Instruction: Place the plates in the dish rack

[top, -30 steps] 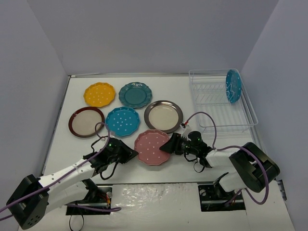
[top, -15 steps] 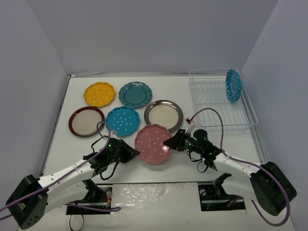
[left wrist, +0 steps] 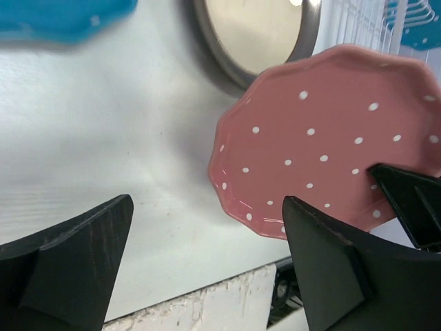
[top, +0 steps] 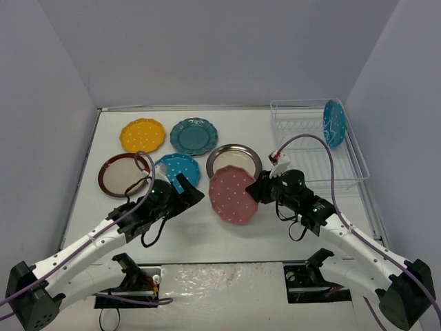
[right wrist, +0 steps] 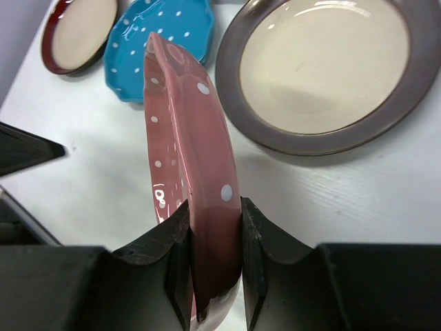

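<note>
One blue plate (top: 333, 123) stands in the dish rack (top: 296, 104). Right gripper (right wrist: 213, 210) pinches the pink plate (top: 234, 194), tilted above the table (top: 207, 234); left gripper (top: 182, 187) spread, empty. Five plates (top: 142, 135) lie unloaded.

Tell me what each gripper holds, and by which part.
The right gripper pinches the pink plate by its rim; the left gripper is open and empty.

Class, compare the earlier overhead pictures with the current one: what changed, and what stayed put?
The right pincer, shut on the pink plate, has lifted it off the table and tilted it on edge. The left pincer, open, moved forward toward the blue dotted plate. The dish rack and the plate standing in it stayed put.
</note>
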`<state>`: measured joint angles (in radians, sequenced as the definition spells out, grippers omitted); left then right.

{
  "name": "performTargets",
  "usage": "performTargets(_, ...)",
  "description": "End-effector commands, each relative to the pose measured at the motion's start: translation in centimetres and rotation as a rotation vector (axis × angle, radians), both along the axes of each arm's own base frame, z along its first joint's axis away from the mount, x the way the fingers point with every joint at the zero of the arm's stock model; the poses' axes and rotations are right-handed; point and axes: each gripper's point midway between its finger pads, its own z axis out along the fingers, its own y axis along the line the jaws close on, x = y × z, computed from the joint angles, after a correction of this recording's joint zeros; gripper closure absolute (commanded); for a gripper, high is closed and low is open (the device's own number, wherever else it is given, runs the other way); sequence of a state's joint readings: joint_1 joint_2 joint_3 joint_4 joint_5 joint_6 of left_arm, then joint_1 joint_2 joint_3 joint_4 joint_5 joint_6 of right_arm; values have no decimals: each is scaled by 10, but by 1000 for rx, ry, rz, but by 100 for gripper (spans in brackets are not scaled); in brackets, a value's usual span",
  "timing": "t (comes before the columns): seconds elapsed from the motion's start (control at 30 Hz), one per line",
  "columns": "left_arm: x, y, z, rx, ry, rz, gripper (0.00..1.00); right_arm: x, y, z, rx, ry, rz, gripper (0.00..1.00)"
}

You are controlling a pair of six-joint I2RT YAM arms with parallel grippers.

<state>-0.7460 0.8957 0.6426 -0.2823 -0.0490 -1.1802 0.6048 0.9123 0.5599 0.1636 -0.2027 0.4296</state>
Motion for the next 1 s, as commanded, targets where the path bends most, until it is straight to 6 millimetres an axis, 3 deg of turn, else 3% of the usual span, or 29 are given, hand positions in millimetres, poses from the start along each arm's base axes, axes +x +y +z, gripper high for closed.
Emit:
performTargets(0.0,9,53,47,269,-130,68,8,32,-7,115,10,-311,-68,100)
performTargets(0.07,8,86,53,438,-129,128,3,42,-24,142,-62,-395,-135,100)
performTargets(0.2,9,124,78,658,-156,154,3,66,-63,168,-259,-498,-295,100)
performTargets(0.33,11,135,90,728,-197,134,3,86,-86,206,-347,-570,-399,100)
performTargets(0.4,13,139,94,754,-225,119,3,103,-118,227,-419,-598,-496,100)
performTargets(0.47,15,141,95,780,-242,113,3,119,-138,241,-478,-617,-540,100)
performTargets(0.53,18,143,91,803,-245,113,3,138,-169,243,-564,-603,-613,100)
performTargets(0.6,20,144,86,828,-237,102,3,149,-194,259,-628,-621,-702,100)
performTargets(0.63,22,143,82,830,-233,93,3,160,-207,254,-671,-602,-733,100)
performTargets(0.73,22,140,77,861,-207,32,3,181,-225,274,-648,-642,-789,100)
performTargets(0.8,21,138,79,875,-201,-11,3,202,-239,268,-693,-627,-804,100)
performTargets(0.87,20,139,81,896,-213,-47,3,211,-260,273,-747,-631,-835,100)
performTargets(0.97,22,142,79,902,-242,-51,3,230,-285,264,-796,-606,-867,100)
